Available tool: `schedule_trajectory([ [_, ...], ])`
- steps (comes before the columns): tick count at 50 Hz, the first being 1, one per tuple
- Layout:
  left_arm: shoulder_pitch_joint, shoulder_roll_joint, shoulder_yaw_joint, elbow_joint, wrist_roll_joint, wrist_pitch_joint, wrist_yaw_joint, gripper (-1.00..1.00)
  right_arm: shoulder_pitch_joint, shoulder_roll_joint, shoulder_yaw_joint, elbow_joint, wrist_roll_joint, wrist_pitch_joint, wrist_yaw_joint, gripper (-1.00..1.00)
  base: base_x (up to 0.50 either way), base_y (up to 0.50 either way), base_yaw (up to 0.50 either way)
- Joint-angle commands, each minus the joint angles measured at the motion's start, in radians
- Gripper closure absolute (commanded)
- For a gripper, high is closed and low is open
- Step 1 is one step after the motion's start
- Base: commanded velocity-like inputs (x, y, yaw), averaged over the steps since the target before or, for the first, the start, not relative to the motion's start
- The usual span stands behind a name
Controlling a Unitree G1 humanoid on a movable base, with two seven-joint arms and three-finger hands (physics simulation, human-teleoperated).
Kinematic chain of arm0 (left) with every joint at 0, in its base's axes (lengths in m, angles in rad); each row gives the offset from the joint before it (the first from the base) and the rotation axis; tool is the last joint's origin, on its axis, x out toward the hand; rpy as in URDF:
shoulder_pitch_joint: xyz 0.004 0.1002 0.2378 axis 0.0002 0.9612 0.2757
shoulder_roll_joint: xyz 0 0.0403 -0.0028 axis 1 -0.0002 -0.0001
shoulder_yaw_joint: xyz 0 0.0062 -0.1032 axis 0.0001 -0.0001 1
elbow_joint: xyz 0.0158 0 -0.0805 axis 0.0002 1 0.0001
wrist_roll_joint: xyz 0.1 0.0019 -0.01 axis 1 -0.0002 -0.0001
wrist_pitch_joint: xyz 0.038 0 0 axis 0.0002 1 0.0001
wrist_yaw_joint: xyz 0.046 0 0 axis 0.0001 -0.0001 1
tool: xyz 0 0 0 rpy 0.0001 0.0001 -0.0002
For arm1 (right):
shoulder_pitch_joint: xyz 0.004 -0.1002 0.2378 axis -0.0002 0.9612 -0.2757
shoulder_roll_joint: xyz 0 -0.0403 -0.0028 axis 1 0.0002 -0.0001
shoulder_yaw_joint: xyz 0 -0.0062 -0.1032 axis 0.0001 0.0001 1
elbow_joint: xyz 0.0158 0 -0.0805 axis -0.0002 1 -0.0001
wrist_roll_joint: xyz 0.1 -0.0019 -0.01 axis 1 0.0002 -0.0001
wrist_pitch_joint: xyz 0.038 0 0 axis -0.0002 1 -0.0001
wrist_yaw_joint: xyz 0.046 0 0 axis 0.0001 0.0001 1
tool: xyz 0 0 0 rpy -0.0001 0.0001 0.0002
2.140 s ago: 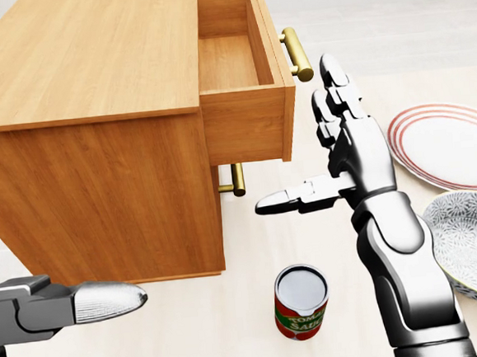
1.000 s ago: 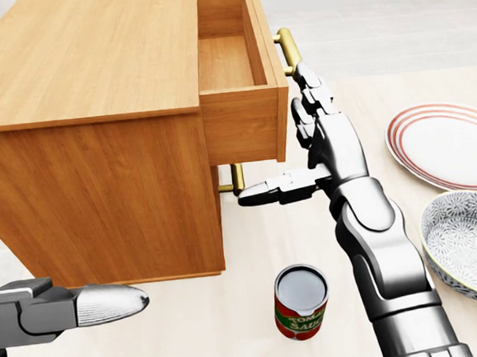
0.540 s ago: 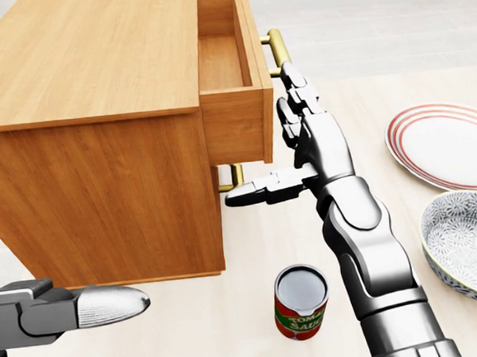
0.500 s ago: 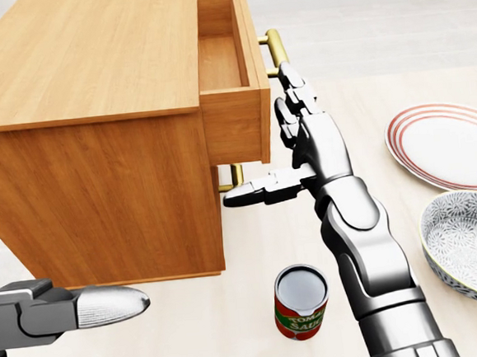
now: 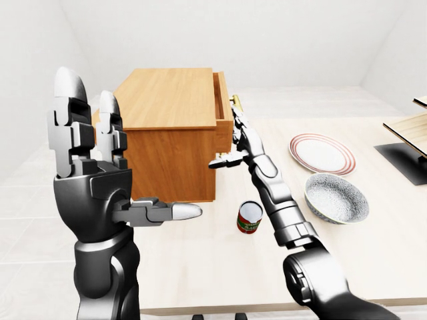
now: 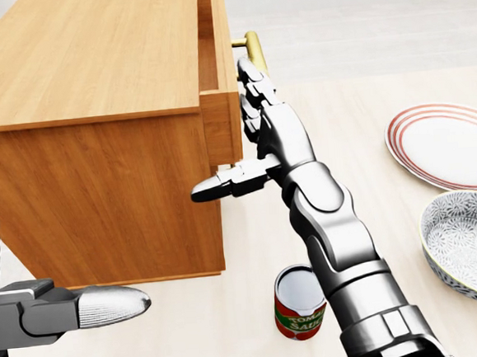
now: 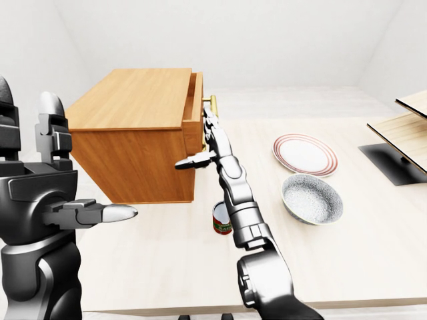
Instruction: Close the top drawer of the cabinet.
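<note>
The top drawer (image 6: 217, 89) juts slightly from the cabinet (image 6: 94, 132). The right robot hand (image 6: 256, 136), fingers spread flat, presses its face beside the brass handle (image 6: 250, 45). Push squarely toward the cabinet, avoiding slipping off. The left robot hand (image 5: 93, 173) hovers unclenched, grasping nothing.

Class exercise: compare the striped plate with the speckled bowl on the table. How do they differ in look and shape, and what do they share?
The plate is white with red rings at its rim; the bowl has a grey speckled pattern. The plate is flat and shallow; the bowl is deeper, with raised walls. In the head view the plate lies nearer the top, the bowl below it. Both are round, empty, and rest on the table right of the cabinet.
</note>
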Motion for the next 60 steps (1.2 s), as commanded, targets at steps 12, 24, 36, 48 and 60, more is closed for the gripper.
schedule_trajectory([
  [12, 0.004, 0.0, -0.004, 0.003, 0.001, 0.0, -0.003, -1.0, -0.209, 0.03, 0.015, 0.363, -0.003, -0.03, 0.011, -1.0, 0.0, 0.0, 0.0],
  [24, -0.001, 0.0, -0.004, -0.003, -0.001, 0.0, -0.001, -1.0, -0.216, 0.04, 0.017, 0.383, -0.005, -0.039, 0.014, -1.0, 0.0, 0.0, 0.0],
  [36, -0.003, 0.0, 0.001, -0.003, -0.003, 0.0, -0.001, -1.0, -0.224, 0.063, 0.021, 0.424, -0.006, -0.06, 0.025, -1.0, 0.0, 0.0, 0.0],
  [48, -0.007, 0.0, 0.001, -0.001, -0.003, 0.0, 0.002, -1.0, -0.24, 0.084, 0.019, 0.486, -0.013, -0.082, 0.038, -1.0, 0.0, 0.0, 0.0],
  [60, -0.003, 0.001, 0.002, 0.002, -0.003, 0.0, 0.0, -1.0, -0.253, 0.1, 0.016, 0.519, -0.013, -0.082, 0.049, -1.0, 0.0, 0.0, 0.0],
])
